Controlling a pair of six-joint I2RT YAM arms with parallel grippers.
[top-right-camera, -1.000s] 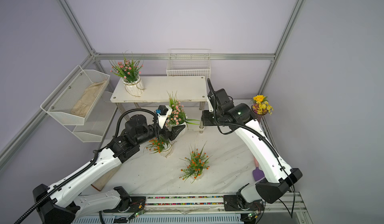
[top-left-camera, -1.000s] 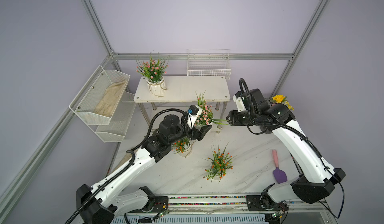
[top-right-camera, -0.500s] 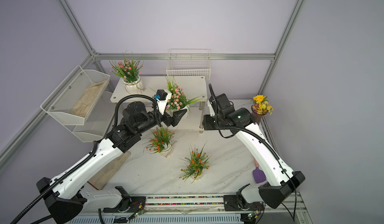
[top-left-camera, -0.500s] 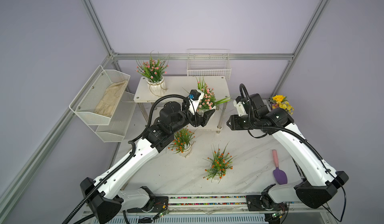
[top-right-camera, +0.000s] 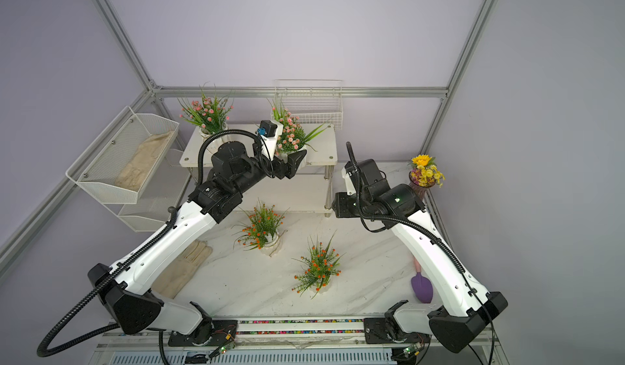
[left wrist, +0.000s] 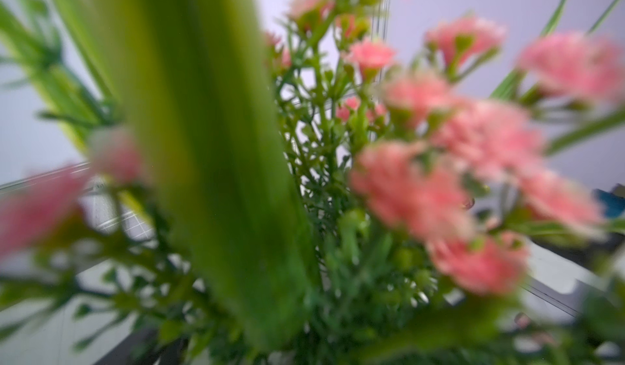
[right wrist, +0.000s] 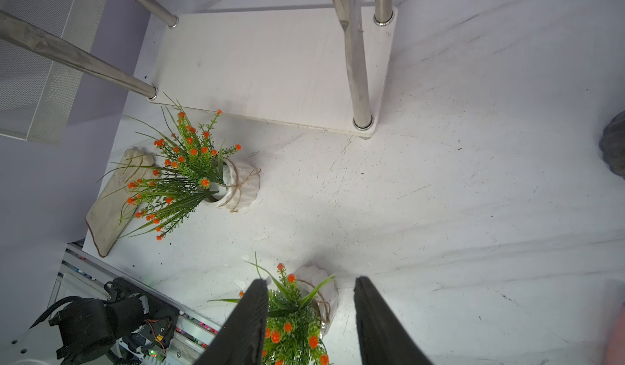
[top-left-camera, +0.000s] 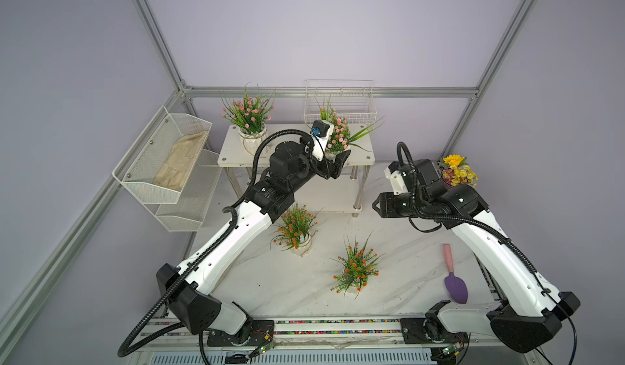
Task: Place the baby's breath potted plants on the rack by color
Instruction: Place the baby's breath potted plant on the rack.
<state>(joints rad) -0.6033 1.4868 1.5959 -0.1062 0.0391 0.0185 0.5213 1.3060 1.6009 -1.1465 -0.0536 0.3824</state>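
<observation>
My left gripper (top-left-camera: 334,162) is shut on the white pot of a pink baby's breath potted plant (top-left-camera: 338,136) and holds it at the right half of the rack's top board (top-left-camera: 363,152). Whether the pot touches the board I cannot tell. Blurred pink blossoms (left wrist: 480,143) fill the left wrist view and hide the jaws. A second pink plant (top-left-camera: 248,118) stands on the top board's left end. Two orange plants (top-left-camera: 296,226) (top-left-camera: 356,268) stand on the table before the rack. My right gripper (right wrist: 311,279) hangs open and empty, high above the nearer orange plant (right wrist: 294,326), right of the rack.
White mesh wall baskets (top-left-camera: 162,157) hang at the left, a glove in the upper one. A wire basket (top-left-camera: 340,109) hangs behind the rack. A vase of yellow flowers (top-left-camera: 456,172) and a purple trowel (top-left-camera: 455,285) are at the right. A glove (top-right-camera: 182,272) lies front left.
My left gripper has lifted the pink plant from low in front of the rack up and back to the top board. The right arm has sunk a little.
</observation>
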